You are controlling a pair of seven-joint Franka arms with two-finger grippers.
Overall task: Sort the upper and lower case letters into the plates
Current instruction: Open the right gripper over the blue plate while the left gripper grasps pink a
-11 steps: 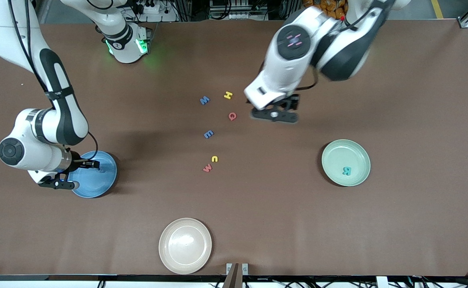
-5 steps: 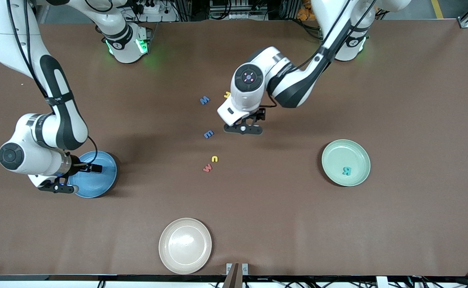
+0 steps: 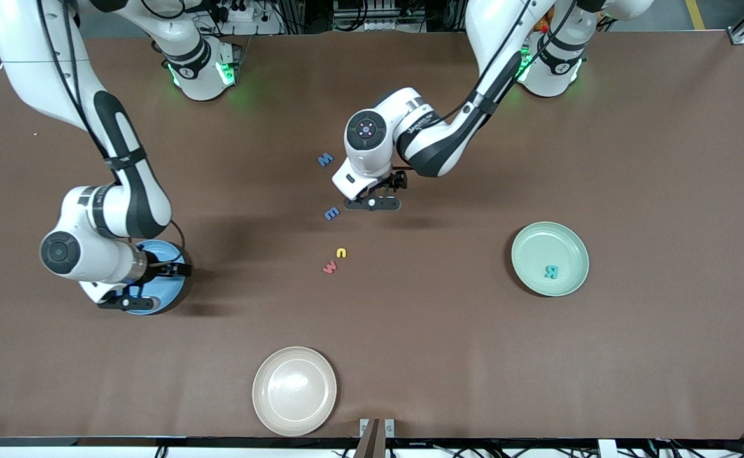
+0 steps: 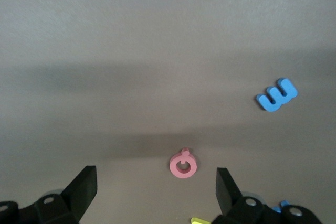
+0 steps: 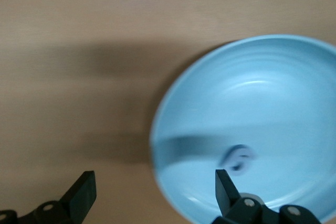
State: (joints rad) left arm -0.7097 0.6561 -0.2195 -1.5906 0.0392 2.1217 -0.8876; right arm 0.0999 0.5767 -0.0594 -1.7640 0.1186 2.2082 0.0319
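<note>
My left gripper (image 3: 372,203) hangs open low over the loose letters in the middle of the table. In the left wrist view the pink Q (image 4: 183,164) lies on the table between its fingers (image 4: 84,190), untouched. The arm hides the Q in the front view. A blue M (image 3: 325,159), blue m (image 3: 331,214), yellow u (image 3: 341,252) and red w (image 3: 329,268) lie nearby. A teal R (image 3: 550,272) lies in the mint plate (image 3: 524,248). My right gripper (image 3: 125,302) is open and empty over the sky blue plate (image 3: 168,286), where a blurred blue letter (image 5: 239,159) lies.
A beige plate (image 3: 294,390) sits near the table's front edge, nearer the camera than the letters. A sliver of a yellow letter (image 4: 199,221) shows beside the left gripper's fingers. Bare brown table lies between the letters and each plate.
The left arm has swung from beside the letters to over the Q and come down. The right gripper has opened and shifted across the blue plate.
</note>
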